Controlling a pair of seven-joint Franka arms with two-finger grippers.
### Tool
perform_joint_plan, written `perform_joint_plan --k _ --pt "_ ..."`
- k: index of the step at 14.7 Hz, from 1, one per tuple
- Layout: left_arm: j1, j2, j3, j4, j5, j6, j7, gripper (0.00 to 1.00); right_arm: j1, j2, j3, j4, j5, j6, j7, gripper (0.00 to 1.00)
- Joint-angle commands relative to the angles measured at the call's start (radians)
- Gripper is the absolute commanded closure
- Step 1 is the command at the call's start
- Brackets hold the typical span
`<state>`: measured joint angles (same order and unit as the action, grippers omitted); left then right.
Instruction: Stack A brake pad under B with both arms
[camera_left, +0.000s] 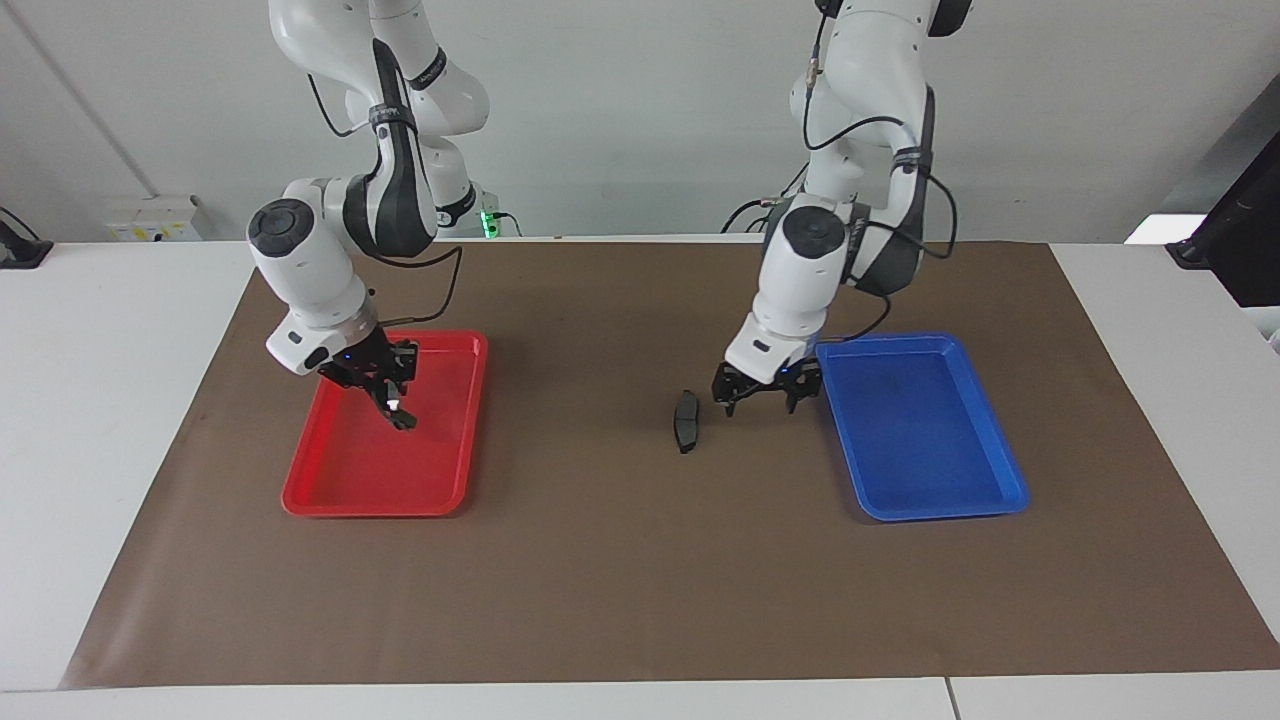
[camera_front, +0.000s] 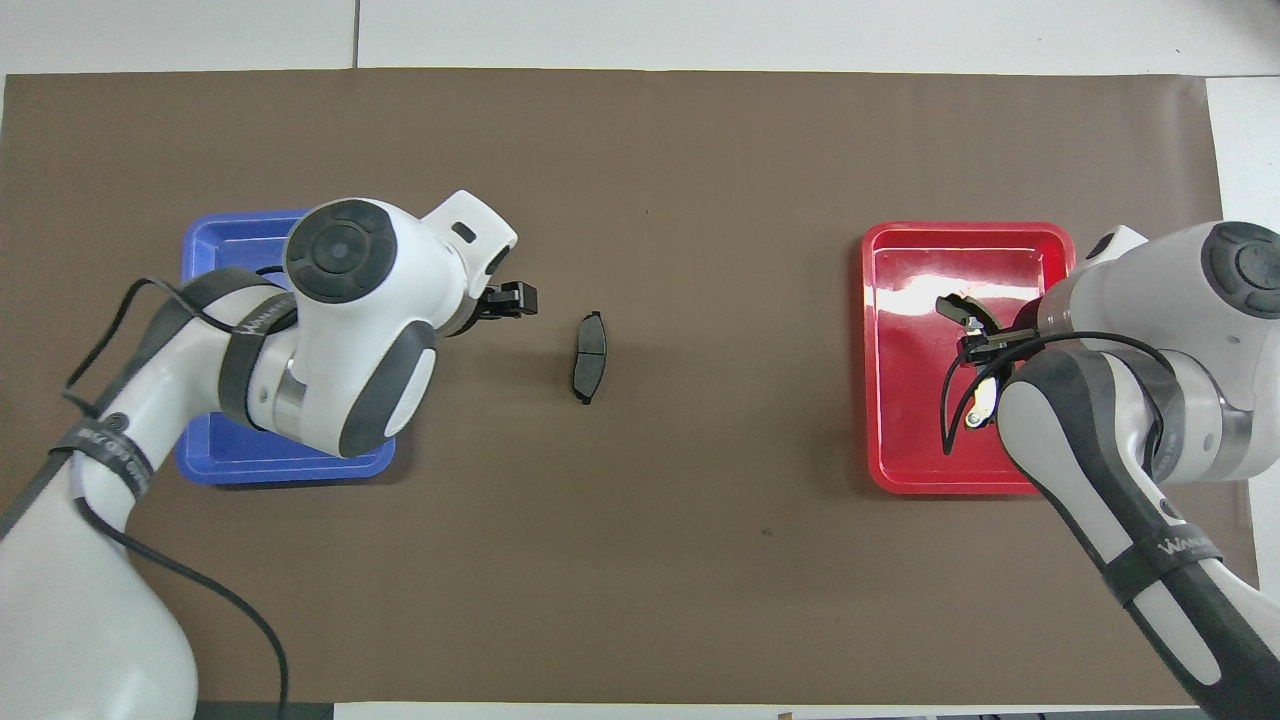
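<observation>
The A brake pad (camera_left: 686, 420), small, dark and slightly arched, lies on the brown mat between the two trays; it also shows in the overhead view (camera_front: 589, 357). My left gripper (camera_left: 760, 398) is open and empty, low over the mat between the pad and the blue tray (camera_left: 930, 450); only its tip (camera_front: 510, 298) shows from overhead. My right gripper (camera_left: 392, 398) is over the red tray (camera_left: 350, 480), shut on B (camera_left: 402, 417), a dark curved piece with a silvery glint. It holds B (camera_front: 958, 306) just above the tray floor.
The blue tray (camera_front: 215, 240) sits at the left arm's end and is partly covered by that arm from overhead. The red tray (camera_front: 910, 400) sits at the right arm's end. The brown mat (camera_left: 600, 560) covers the table.
</observation>
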<state>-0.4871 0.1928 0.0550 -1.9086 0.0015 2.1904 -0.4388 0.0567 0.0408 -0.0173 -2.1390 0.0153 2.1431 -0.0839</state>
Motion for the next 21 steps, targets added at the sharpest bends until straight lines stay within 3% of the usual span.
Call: perform_joint_plan --k 1,8,13,17,21 --pt "0.096 -0.108 -0.007 -0.037 -0.003 -0.078 0.118 0.01 0.087 0.008 0.033 0.088 0.011 -0.08 0.087 1.0" --pt "0.286 -0.223 -0.001 0.034 -0.003 -0.326 0.425 0.01 0.323 0.059 0.036 0.137 0.011 -0.025 0.499 1.0" --pt "0.357 -0.204 -0.001 0.204 -0.003 -0.539 0.526 0.01 0.486 0.259 0.036 0.356 0.009 -0.045 0.748 1.0" --pt "0.387 -0.201 -0.001 0.256 -0.002 -0.6 0.56 0.01 0.544 0.379 0.036 0.461 0.006 -0.002 0.808 1.0" --pt "0.409 -0.202 0.0 0.249 -0.002 -0.606 0.568 0.01 0.575 0.419 0.036 0.461 0.005 0.075 0.829 1.0"
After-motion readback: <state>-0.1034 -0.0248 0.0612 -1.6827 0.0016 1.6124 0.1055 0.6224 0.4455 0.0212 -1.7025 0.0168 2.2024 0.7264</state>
